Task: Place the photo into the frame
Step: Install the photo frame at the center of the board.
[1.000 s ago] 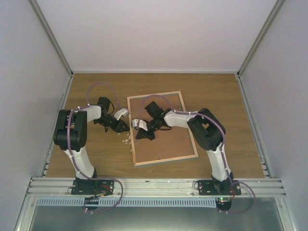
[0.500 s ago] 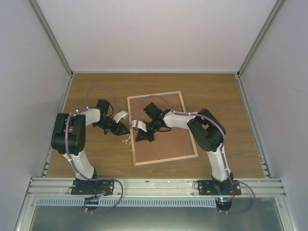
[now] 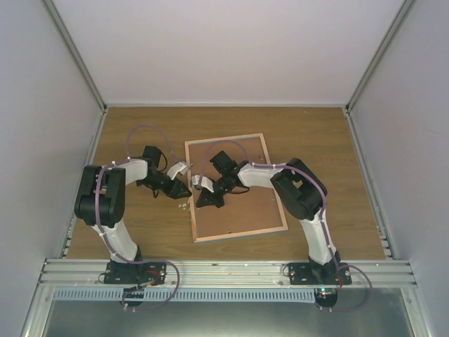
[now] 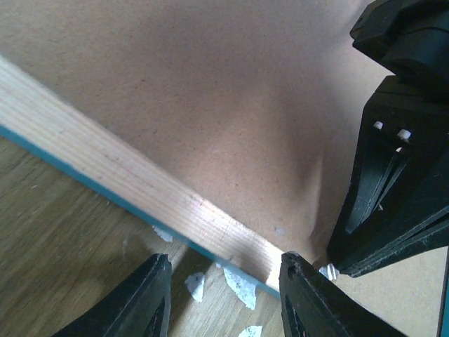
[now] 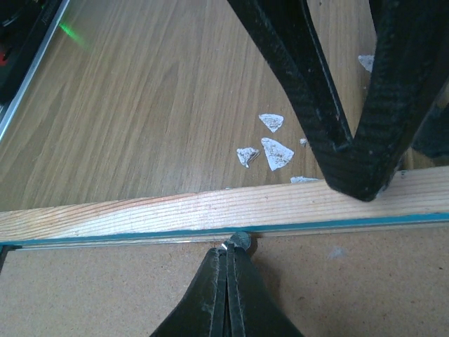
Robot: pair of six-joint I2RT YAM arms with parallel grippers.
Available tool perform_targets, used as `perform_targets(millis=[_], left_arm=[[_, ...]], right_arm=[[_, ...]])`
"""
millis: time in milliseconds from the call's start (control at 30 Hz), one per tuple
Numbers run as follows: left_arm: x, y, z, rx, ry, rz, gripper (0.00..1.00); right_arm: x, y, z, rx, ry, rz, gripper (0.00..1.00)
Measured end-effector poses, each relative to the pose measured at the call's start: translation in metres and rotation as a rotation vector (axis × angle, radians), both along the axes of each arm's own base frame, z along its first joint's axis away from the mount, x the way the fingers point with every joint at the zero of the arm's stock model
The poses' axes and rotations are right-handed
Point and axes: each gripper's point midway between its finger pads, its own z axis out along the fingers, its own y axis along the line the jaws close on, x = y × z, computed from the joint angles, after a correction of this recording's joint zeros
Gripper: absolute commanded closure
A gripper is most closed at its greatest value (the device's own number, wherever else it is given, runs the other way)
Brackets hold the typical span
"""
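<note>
The frame (image 3: 245, 210) lies face down in the middle of the table, brown backing up, with a light wood edge (image 4: 105, 165) and a thin teal line beneath it. My left gripper (image 3: 184, 191) is open at the frame's left edge. One finger is over the table and the other by the wood edge (image 4: 224, 263). My right gripper (image 3: 203, 199) is shut, its tips (image 5: 230, 247) resting on the backing against a small metal tab (image 5: 240, 241) at the frame's inner edge (image 5: 210, 210). The photo is out of view.
Several small white paper scraps (image 5: 270, 151) lie on the wooden table just left of the frame (image 4: 238, 284). The two grippers stand very close together across the frame's edge. White walls enclose the table on three sides.
My left gripper has opened wider and stayed at the frame's left edge. The right gripper has stayed shut in place.
</note>
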Motion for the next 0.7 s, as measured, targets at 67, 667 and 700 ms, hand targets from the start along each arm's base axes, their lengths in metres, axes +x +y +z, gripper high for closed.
perform_targets(millis=[67, 667, 700], left_arm=[[-0.0004, -0.0025, -0.001, 0.0, 0.007, 0.001, 0.58], [0.0053, -0.0048, -0.0084, -0.008, 0.107, 0.08, 0.68], [0.0054, -0.0047, -0.0084, -0.008, 0.108, 0.082, 0.68]], right_arm=[[-0.0007, 0.0003, -0.0003, 0.004, 0.004, 0.003, 0.99], [-0.0084, 0.0019, -0.0009, 0.039, -0.014, 0.156, 0.99], [-0.0077, 0.0021, -0.0014, 0.034, -0.008, 0.146, 0.99]])
